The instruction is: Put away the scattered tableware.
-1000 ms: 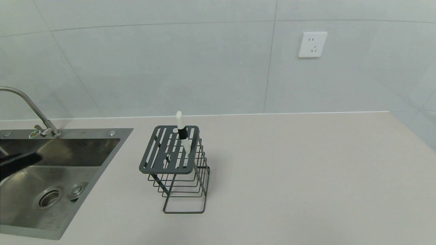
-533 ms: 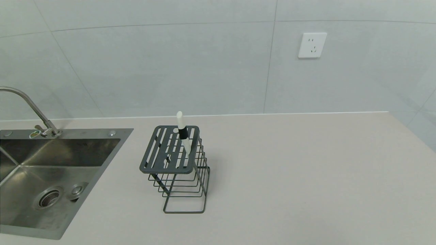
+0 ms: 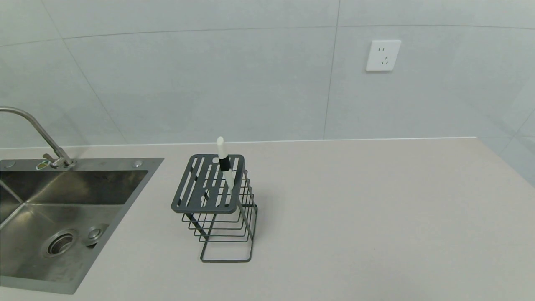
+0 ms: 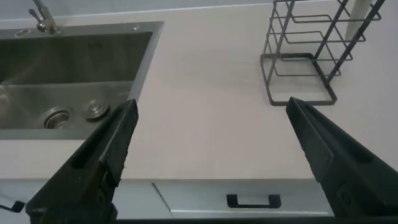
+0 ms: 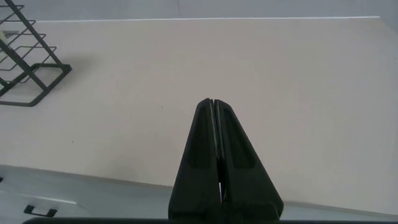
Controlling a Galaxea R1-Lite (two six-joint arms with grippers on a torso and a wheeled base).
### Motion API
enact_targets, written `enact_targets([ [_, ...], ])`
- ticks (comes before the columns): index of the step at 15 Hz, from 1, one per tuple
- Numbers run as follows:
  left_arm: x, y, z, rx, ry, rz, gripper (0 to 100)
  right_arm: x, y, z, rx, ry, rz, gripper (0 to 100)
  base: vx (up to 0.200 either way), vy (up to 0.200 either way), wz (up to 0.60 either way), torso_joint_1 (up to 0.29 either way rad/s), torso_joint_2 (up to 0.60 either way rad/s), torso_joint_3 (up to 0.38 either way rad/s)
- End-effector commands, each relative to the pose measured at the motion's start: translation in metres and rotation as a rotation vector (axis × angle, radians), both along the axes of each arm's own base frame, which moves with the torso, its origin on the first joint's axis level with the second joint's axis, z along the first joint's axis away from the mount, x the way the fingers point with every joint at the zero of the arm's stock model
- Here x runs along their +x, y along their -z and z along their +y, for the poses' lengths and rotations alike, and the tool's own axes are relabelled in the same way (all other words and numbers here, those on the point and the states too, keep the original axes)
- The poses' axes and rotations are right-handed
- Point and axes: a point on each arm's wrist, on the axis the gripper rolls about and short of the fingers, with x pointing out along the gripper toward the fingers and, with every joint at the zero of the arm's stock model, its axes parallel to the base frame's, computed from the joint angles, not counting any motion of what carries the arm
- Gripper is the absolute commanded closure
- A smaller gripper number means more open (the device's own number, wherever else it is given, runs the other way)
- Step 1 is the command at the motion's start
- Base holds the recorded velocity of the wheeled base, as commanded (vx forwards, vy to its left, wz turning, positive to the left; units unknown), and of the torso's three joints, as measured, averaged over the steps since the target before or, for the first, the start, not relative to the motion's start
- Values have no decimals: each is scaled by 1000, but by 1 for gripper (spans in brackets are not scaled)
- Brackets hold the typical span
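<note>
White-and-black utensil [image 3: 223,161] stands near-upright in rack [image 3: 207,184] on worktop [image 3: 355,200], white end up. Jaws: left gripper [image 4: 211,102] wide apart, empty; right gripper [image 5: 213,102] closed, empty.

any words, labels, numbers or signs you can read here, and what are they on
No text can be read.
The sticker on the sink rim beside the tap: too small to read.
The wall socket: only slots, no print visible.
The rack and utensil: no markings visible.
</note>
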Motion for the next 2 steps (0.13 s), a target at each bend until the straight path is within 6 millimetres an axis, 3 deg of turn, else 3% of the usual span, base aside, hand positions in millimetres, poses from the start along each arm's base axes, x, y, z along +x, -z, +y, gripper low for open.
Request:
enact_targets([
  [1,0,0,0,-1,-1,-2,0,0,0,0,0,0,2,100,0,0,0,0,0,0],
  [2,0,0,0,-1,-1,-2,0,0,0,0,1,0,2,100,0,0,0,0,0,0],
])
